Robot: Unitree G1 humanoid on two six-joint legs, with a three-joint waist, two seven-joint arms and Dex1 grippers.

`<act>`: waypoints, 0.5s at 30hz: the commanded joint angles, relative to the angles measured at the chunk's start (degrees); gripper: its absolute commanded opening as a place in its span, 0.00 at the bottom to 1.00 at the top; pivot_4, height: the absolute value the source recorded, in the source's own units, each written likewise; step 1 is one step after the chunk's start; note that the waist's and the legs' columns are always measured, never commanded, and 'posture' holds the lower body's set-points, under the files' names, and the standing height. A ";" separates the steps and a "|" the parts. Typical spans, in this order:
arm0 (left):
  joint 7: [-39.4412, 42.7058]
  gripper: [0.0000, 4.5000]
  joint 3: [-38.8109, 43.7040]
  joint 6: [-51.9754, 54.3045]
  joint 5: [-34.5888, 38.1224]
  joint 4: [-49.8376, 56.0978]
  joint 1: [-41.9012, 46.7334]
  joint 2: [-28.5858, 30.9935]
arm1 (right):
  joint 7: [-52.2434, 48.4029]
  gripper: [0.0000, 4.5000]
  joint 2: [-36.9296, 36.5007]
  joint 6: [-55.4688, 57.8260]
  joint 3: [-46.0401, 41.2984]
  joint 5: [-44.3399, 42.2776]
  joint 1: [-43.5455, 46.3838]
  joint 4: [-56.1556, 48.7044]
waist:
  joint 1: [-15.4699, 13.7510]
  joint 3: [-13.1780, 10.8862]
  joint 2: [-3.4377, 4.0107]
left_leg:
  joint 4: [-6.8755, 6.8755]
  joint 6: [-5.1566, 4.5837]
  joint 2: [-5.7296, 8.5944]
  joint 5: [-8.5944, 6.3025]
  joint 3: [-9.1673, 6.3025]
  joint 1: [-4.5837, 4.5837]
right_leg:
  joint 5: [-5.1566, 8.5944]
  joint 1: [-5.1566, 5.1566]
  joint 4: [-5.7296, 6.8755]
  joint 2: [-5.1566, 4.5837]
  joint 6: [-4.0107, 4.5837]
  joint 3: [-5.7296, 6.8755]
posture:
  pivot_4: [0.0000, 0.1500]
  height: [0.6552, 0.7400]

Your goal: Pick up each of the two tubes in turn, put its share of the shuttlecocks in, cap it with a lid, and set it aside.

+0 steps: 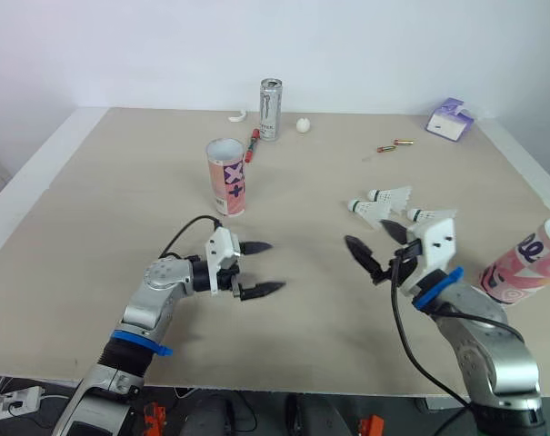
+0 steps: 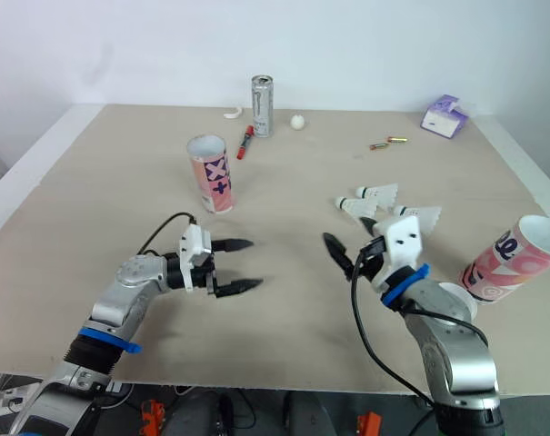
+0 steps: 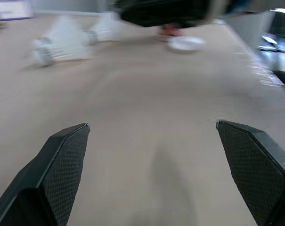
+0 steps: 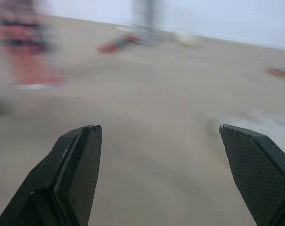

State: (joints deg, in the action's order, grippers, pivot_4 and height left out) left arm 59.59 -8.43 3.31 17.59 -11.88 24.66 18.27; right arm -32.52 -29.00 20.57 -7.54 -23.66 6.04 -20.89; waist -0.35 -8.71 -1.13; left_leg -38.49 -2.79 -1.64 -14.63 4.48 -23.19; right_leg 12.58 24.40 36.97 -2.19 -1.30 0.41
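- The left gripper [image 1: 275,266] hovers just nearer than the upright tube [image 1: 226,177], fingers spread and empty, probably poised to take it.
- The right gripper [image 1: 373,243], fingers also apart, sits beside the shuttlecocks [image 1: 384,204] lying right of that tube.
- A second tube [image 1: 529,263] stands upright, far right of it.
- The table [image 1: 120,182] is beige, with a can [image 1: 271,109] and a marker [image 1: 253,143] behind the tube.
- A white wall [image 1: 393,45] stands beyond.

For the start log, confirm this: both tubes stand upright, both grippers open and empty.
Yes, both: left tube stands upright, right tube does too, per the right eye view. Left gripper and right gripper are open and empty.
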 commanded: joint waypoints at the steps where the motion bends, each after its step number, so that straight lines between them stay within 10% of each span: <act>1: -6.99 1.00 3.29 0.56 -1.31 0.10 0.50 -0.65 | -12.04 0.96 -2.10 -6.37 3.10 -1.56 3.15 3.93 | -0.01 -0.01 -0.02 | 0.00 0.00 0.00 0.00 0.00 -0.01 | 0.00 0.00 0.00 -0.01 0.00 0.00 | 1.00 1.00; 15: -37.13 1.00 13.62 8.65 -5.91 4.36 -3.86 -3.43 | -26.70 0.96 -1.39 -12.59 7.90 -0.12 18.25 22.08 | -0.13 -0.08 -0.14 | -0.03 0.02 0.03 0.01 0.05 -0.01 | -0.28 -0.01 0.01 -0.15 0.31 0.02 | 1.00 1.00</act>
State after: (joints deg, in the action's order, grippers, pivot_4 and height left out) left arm 25.92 3.91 11.56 13.03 -8.37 20.38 14.85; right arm -58.00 -30.34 9.97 0.20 -24.35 22.94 0.57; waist -0.48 -8.79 -1.28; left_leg -38.53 -2.77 -1.61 -14.62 4.53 -23.21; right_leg 12.29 24.39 36.98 -2.34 -1.00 0.43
